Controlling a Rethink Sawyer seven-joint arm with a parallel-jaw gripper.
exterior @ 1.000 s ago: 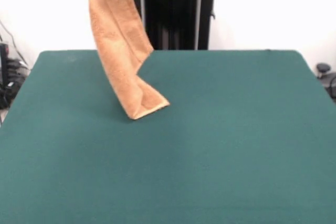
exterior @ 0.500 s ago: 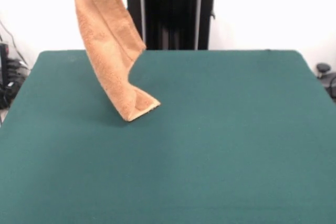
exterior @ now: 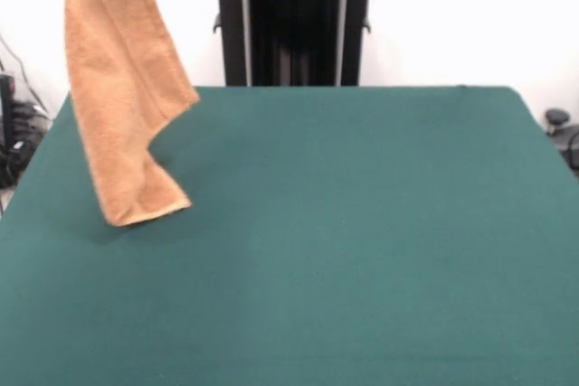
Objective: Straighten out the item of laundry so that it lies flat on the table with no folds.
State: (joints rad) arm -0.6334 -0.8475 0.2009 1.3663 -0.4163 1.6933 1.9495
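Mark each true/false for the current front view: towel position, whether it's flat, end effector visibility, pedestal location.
1. The towel hangs from above the picture's top edge. True.
2. The towel lies flat on the table. False: most of it hangs in the air, and only its lower end reaches table level.
3. The towel is over the picture's left side of the table. True.
4. The end effector is visible gripping the towel. False: it is out of frame.
5. The black pedestal stands at the table's far side. True.

A lab: robot pedestal [exterior: 294,15], bare white wall [exterior: 452,15], felt-covered table [exterior: 362,241].
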